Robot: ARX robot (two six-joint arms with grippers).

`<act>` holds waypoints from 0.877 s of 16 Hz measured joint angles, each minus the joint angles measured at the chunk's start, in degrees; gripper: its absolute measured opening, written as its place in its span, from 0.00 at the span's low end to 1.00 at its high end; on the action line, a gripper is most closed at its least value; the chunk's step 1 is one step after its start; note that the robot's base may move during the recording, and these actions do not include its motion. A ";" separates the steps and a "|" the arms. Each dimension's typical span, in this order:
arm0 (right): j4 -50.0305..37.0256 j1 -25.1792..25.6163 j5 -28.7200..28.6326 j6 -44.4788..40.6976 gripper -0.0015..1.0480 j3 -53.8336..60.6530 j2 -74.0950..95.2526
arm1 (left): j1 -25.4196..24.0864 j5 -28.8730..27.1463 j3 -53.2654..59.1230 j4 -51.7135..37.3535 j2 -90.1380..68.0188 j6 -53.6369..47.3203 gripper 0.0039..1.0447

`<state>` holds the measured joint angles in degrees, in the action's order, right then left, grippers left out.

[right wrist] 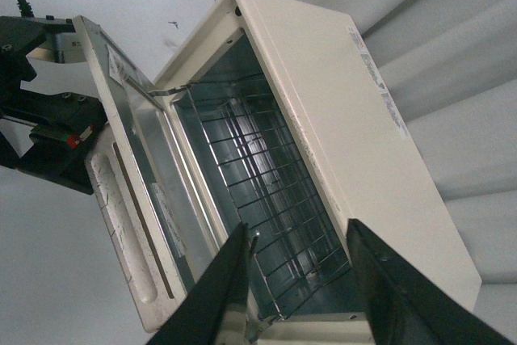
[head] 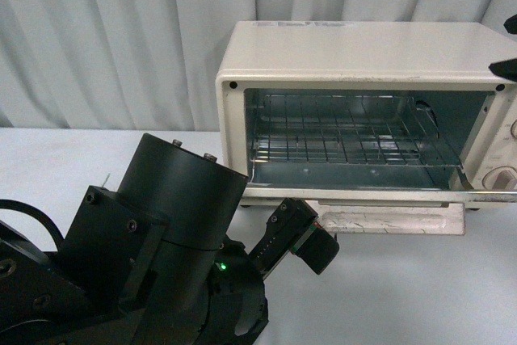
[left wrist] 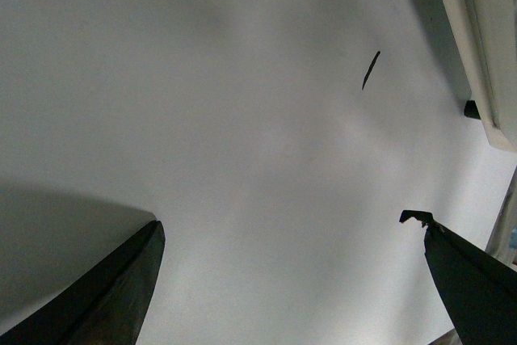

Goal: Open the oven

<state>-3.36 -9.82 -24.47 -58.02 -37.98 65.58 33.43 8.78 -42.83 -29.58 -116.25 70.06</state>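
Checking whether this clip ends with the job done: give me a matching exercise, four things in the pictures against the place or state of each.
Things:
1. door
2. wire rack
3. left gripper
4. right gripper

States:
A. open, over bare table
B. inside the oven
C. open, pointed at the oven
D. dropped down flat

Pairs: 1-D, 2-B, 3-A, 4-C

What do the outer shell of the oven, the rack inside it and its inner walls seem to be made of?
The oven shell looks like painted sheet metal: a smooth cream coat with a slight sheen, though plastic cannot be excluded. The rack seems to be bare steel wire: thin, bright, silvery rods. The inner walls seem to be unpainted metal, grey and reflective.
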 joint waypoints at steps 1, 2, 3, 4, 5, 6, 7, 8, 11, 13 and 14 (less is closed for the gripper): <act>0.09 0.02 0.02 0.04 0.43 0.00 0.35 | 0.00 0.04 0.00 0.00 0.00 -0.02 0.94; 0.13 0.00 0.13 0.11 0.51 0.00 0.50 | 0.00 0.04 0.00 -0.02 0.00 -0.02 0.94; 0.11 0.00 0.13 0.15 0.62 0.00 0.59 | 0.00 0.02 0.00 -0.02 0.00 -0.02 0.94; 0.11 0.00 0.13 0.15 0.70 0.00 0.59 | 0.00 0.02 0.00 -0.02 0.00 0.00 0.94; 0.11 0.00 0.13 0.17 0.81 0.00 0.59 | 0.00 0.02 0.00 -0.02 0.00 -0.02 0.94; 0.11 0.00 0.15 0.17 0.91 0.00 0.59 | 0.00 0.02 0.00 -0.02 0.00 -0.02 0.94; 0.11 0.00 0.15 0.20 0.95 0.00 0.59 | 0.00 0.02 0.00 -0.02 0.00 -0.02 0.94; 0.11 0.00 0.15 0.20 0.93 0.00 0.59 | 0.00 0.02 0.00 -0.02 0.00 -0.02 0.94; -4.48 -0.74 2.82 2.12 0.92 1.07 0.72 | 0.00 0.02 0.00 -0.02 0.00 -0.02 0.94; -28.04 -3.23 24.96 23.12 0.71 12.31 -1.99 | 0.00 0.07 0.00 -0.04 0.00 -0.02 0.94; -33.09 -1.84 31.19 32.26 0.63 16.33 -3.69 | 0.00 0.15 0.00 -0.02 0.00 -0.02 0.94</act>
<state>-36.45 -11.66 6.72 -25.76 -21.65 61.89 33.43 8.93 -42.83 -29.61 -116.25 70.04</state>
